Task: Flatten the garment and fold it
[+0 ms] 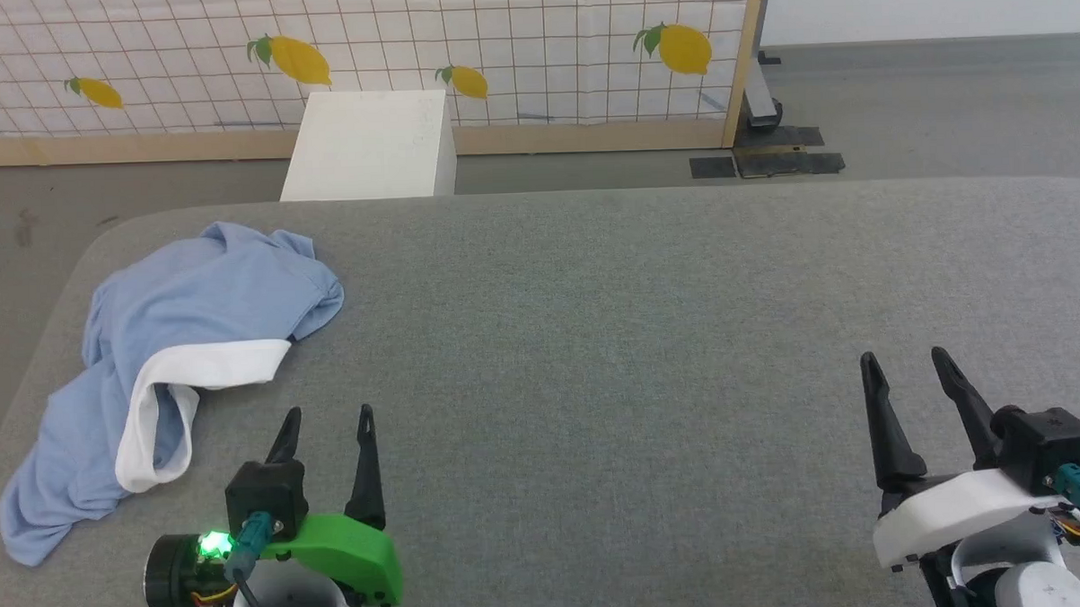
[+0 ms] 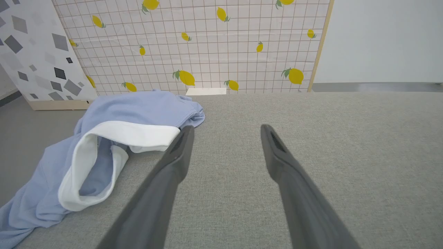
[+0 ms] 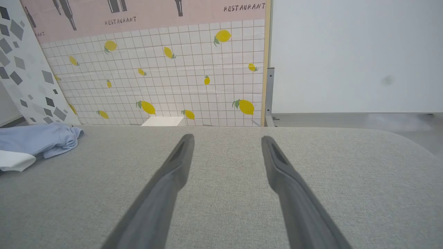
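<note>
The shirt point(image 1: 207, 297) lies bunched up near the left fingers point(image 1: 364, 471), easy to reach. They and the right fingers point(image 1: 883, 417) are wide open, holding nothing.

Counter point(image 1: 649, 336): grey woven fabric top, rounded far corners. Behind it, white box point(image 1: 368, 148) on grey floor point(image 1: 946, 101). Backdrop: wood-framed screen point(image 1: 495, 44), white grid print with lemons; pink band point(image 3: 155, 17) above, lettered RESTAURANT. Speckled grey-chip panel point(image 2: 31, 52) leans at left. Plain white wall point(image 1: 925, 2) at right. Lighting even.
</note>
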You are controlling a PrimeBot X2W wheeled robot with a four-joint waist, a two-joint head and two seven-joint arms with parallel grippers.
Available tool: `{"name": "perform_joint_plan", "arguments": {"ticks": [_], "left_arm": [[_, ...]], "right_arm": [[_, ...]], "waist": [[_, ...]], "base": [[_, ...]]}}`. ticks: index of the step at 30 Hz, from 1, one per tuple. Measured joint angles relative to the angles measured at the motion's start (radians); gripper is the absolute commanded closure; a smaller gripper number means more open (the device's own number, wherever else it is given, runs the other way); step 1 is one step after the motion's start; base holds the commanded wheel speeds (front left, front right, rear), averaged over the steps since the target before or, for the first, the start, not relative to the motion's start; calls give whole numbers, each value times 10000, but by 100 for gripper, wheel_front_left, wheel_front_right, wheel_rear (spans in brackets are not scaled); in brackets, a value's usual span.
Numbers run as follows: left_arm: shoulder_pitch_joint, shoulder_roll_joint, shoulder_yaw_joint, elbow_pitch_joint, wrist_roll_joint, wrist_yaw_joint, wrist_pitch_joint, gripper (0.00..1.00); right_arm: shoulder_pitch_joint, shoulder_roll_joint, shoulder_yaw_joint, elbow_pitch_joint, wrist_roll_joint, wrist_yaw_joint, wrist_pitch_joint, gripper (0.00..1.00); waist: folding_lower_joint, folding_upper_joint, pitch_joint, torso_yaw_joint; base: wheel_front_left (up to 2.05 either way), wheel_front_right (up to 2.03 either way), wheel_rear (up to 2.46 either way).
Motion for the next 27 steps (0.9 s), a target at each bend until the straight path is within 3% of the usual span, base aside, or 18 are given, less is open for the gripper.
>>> {"name": "perform_joint_plan", "arguments": {"ticks": [27], "left_arm": [[-160, 0, -205, 437, -188, 17, -591, 0]], "right_arm": [[8, 0, -182, 297, 562, 4, -581, 0]], "waist": [[0, 0, 38, 44]], "base": [[0, 0, 0]]}}
